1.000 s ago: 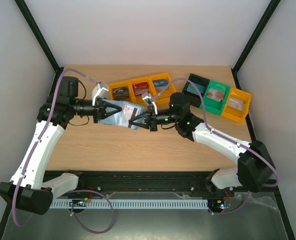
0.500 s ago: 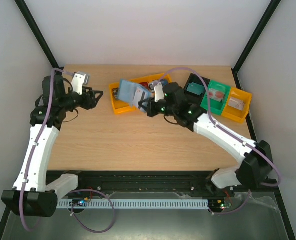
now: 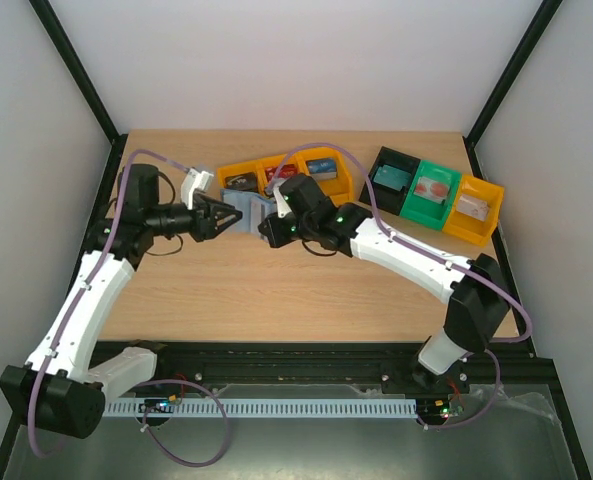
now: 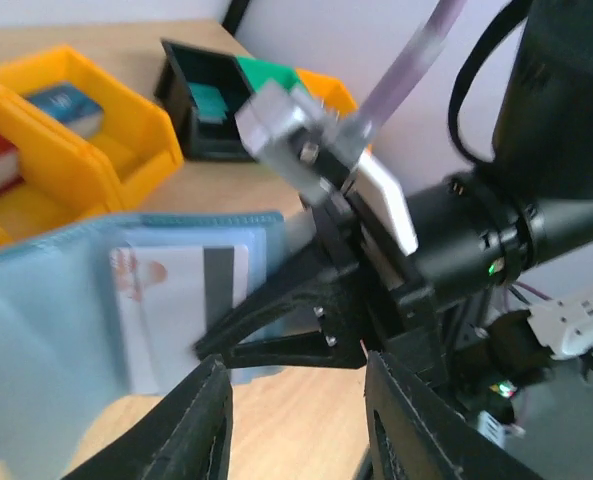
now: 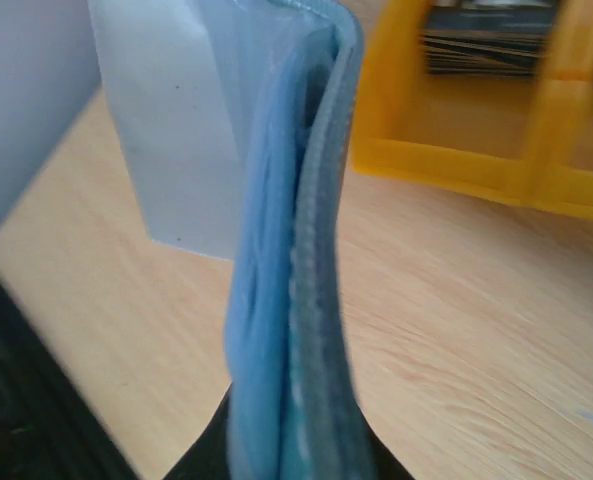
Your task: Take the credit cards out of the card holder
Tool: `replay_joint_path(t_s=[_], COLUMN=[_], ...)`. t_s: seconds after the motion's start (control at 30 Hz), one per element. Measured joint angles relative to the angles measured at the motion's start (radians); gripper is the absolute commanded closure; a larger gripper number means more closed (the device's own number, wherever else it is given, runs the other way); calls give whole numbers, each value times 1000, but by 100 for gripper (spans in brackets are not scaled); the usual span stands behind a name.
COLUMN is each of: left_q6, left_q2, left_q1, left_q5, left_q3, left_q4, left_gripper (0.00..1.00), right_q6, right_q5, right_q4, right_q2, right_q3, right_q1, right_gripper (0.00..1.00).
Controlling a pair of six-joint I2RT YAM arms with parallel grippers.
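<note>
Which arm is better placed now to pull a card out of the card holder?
Left. The right gripper is shut on the card holder, so it is busy. The left gripper faces the holder with jaws apart, and a card shows inside it.

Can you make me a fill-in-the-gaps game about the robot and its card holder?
1. The right gripper is shut on the ____ card holder.
2. The left gripper has its jaws ____, with nothing between them.
3. The green bin sits between a black bin and a ____ bin.
4. The card showing in the holder's sleeve has a ____ stripe.

Missing words: blue, open, yellow, black.
</note>
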Motion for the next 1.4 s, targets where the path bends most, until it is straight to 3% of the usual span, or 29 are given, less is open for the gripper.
replay_joint_path(t_s=[0.3,0.6,0.9,0.97,1.03,1.07,1.3,1.4], left_q6=[-60,-59,-50,-32,11,36,158,180], left_q2=[18,-6,-12,-13,-14,-13,-16,-17], left_q1=[-16,17,15,9,5,7,18,21], left_q5=[32,77,163,200,234,246,344,384], left_q3=[-99,-99,-117,-117,-115,-113,-76,-74], left_q4=[42,58,71,65,43,28,-70,-82], left_gripper=[57,59,74,81,96,98,97,79], right_q6=[-18,-35,-16,-1,8,11,14,14], right_q5=[-351,-535,-630,-645,-663,-678,-743,-759], right_q4=[187,278,349,375,382,385,410,424], right_q2=[-42,-115,-144,-144,-145,-145,-163,-184], right_q3=[-45,-120,-166,-171,-172,-173,-186,-203], right_q1=[-2,-30,-51,-58,-63,-66,-77,-79], right_gripper=[98,98,98,98,98,98,98,98])
